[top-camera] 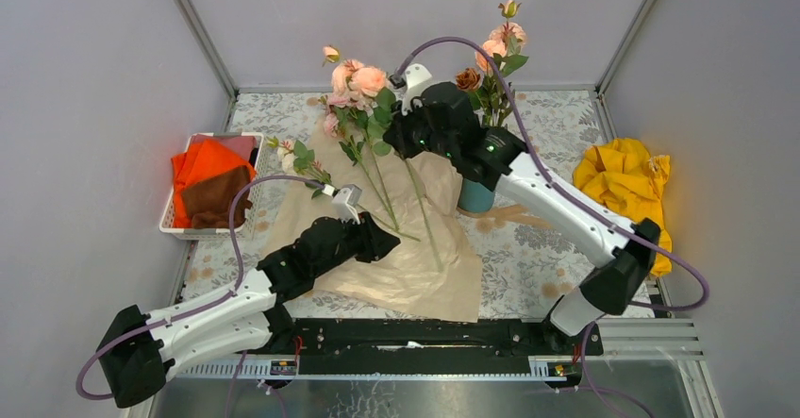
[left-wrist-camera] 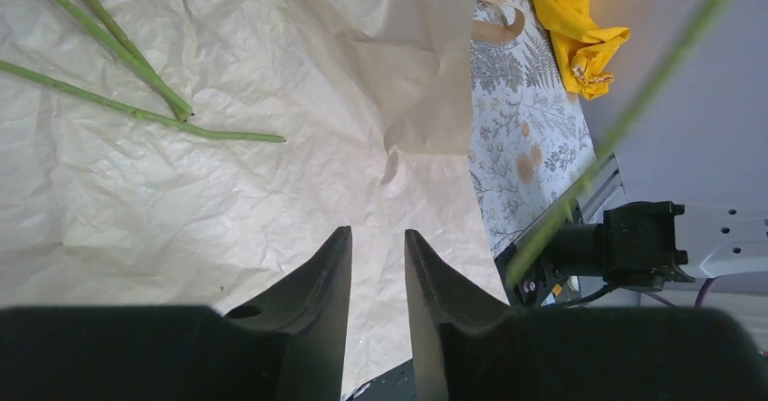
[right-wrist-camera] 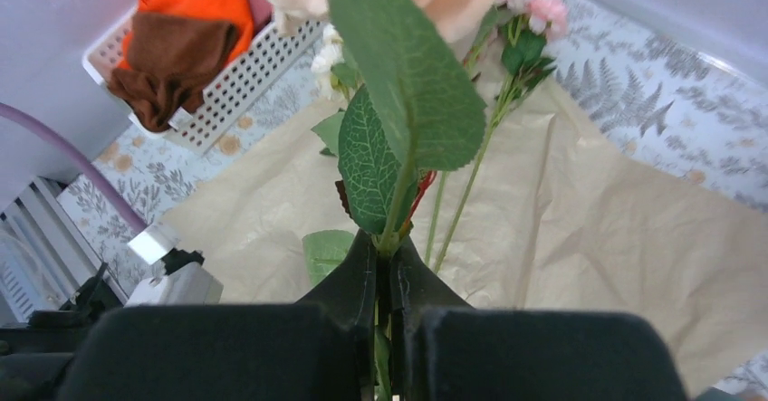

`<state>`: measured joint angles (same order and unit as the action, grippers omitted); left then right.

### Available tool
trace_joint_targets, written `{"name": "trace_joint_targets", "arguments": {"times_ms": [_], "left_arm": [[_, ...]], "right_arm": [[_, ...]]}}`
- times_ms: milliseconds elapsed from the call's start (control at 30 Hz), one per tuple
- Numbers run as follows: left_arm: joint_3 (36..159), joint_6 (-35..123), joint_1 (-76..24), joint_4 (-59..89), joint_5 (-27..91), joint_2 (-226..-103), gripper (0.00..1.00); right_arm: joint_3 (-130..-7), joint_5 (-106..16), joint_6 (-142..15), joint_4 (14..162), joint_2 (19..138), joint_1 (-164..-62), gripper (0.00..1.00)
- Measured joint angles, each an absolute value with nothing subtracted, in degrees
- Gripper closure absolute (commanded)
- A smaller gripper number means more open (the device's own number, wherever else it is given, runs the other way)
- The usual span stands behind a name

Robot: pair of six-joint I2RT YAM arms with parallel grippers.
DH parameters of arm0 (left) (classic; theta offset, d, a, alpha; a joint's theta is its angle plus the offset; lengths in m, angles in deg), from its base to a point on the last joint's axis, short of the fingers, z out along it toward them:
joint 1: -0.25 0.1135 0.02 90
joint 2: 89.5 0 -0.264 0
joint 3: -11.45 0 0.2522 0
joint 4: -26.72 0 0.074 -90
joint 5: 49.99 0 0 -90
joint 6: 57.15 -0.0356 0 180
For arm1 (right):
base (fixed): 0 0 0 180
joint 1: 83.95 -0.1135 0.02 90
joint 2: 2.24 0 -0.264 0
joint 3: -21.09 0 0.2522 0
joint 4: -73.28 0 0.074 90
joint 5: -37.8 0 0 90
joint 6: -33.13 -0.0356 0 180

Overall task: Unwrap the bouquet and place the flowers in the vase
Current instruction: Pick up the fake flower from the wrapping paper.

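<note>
The peach-tan paper (top-camera: 415, 262) lies unwrapped and crumpled on the table. Several flowers (top-camera: 358, 83) rest with their stems (left-wrist-camera: 136, 111) across it, and pink and peach heads point to the back. My right gripper (top-camera: 398, 140) is over the paper's far end. It is shut (right-wrist-camera: 388, 243) on one green flower stem just below its leaves (right-wrist-camera: 408, 75). The teal vase (top-camera: 476, 195) stands right of the paper under my right arm and holds a few roses (top-camera: 495, 50). My left gripper (top-camera: 387, 239) hovers low over the paper, open (left-wrist-camera: 378, 232), with nothing between its fingers.
A white basket (top-camera: 179, 220) with orange and brown cloths (right-wrist-camera: 181, 39) stands at the left. A yellow cloth (top-camera: 623, 182) lies at the right, and a tan ribbon (left-wrist-camera: 500, 30) lies beside the paper. A blurred green stem (left-wrist-camera: 634, 111) crosses close to the left wrist camera.
</note>
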<state>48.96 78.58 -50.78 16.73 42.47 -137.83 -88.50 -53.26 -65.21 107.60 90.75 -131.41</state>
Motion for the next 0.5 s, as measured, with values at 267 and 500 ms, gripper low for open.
{"name": "trace_joint_targets", "arguments": {"times_ms": [267, 500], "left_arm": [[48.9, 79.3, -50.8, 15.7, 43.3, -136.9, 0.66], [48.8, 79.8, -50.8, 15.7, 43.7, -136.8, 0.66]], "right_arm": [[-81.6, -56.7, -59.8, 102.2, 77.4, -131.3, 1.0], [-73.9, -62.7, -53.1, 92.8, 65.5, -131.3, 1.0]]}}
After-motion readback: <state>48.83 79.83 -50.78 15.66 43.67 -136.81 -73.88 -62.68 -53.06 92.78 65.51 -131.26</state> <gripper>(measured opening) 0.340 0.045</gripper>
